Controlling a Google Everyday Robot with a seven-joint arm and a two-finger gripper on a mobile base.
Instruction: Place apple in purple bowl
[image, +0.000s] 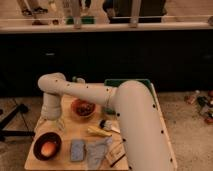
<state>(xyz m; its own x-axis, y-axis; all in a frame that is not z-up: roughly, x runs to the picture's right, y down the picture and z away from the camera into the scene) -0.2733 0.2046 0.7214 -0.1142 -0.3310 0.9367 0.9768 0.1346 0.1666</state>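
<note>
A dark counter front runs behind a small wooden table (65, 135) standing on a speckled floor. The purple bowl (47, 145) sits at the table's near left corner, and the apple (48, 148) lies inside it, resting on the bowl's bottom. The pincer (49, 125) hangs just above and slightly behind the purple bowl, apart from the apple, its fingers spread and holding nothing. Behind and to the right of the purple bowl stands an orange-red bowl (83, 107) with dark contents. Right of the purple bowl lie a blue-grey sponge (77, 149) and a crumpled grey cloth (98, 151), with a long yellow banana-like item (98, 132) further right and behind them.
</note>
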